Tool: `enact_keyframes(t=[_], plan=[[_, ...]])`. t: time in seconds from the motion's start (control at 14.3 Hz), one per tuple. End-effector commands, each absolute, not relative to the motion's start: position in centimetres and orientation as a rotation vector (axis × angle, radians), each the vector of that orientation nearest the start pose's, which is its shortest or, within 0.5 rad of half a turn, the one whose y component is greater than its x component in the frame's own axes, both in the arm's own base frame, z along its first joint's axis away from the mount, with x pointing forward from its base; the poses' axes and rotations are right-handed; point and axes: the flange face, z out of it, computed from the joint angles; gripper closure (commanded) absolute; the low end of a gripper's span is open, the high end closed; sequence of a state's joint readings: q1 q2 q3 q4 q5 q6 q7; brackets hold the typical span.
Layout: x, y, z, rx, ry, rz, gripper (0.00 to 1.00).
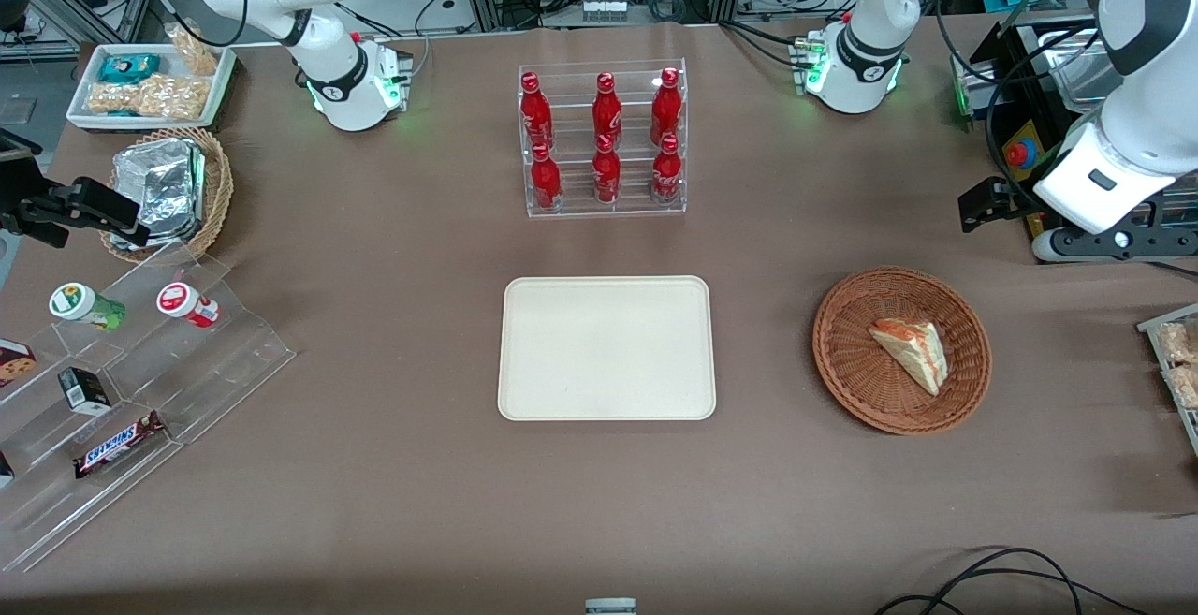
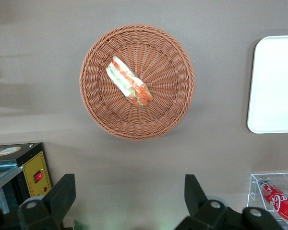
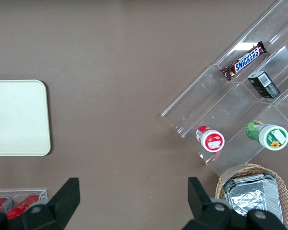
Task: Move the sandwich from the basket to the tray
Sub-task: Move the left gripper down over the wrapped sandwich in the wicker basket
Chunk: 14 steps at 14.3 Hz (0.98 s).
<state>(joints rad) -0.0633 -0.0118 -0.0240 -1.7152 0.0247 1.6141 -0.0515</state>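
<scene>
While the sandwich point(image 1: 911, 349) lies in the basket point(image 1: 847, 364) at right of the front frame, the tray point(image 1: 606, 349) sits centre. The gripper point(image 2: 129, 199) hovers above the table, fingers spread wide, holding nothing.

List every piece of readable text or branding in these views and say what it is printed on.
"SNICKERS": on the chocolate bar in the clear stepped stand.
Coca-Cola script: on a red bottle in the clear rack, only partly legible.
Labels on the two small tubs and the dark box: too small to read.
The sandwich, basket and tray carry no text.
The gripper hangs open above the table, beside the basket.
</scene>
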Motion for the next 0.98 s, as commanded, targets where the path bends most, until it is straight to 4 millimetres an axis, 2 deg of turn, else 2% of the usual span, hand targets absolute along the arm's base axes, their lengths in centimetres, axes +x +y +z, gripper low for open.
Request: enact_keyframes(t=[0.0,0.35,0.49,0.7,0.91], plan=[[56.2,-4.3,56.7,-3.116,0.064,0.139,0.0],[56.3,-4.5,56.2,-3.116,0.069,0.161,0.0],[56.5,-4.6,55.2,-3.108,0.079,0.191,0.0],[57.5,-4.1,51.5,-3.091,0.05,0.294,0.0],[59.4,-3.7,46.5,-3.082,0.034,0.36,0.0]])
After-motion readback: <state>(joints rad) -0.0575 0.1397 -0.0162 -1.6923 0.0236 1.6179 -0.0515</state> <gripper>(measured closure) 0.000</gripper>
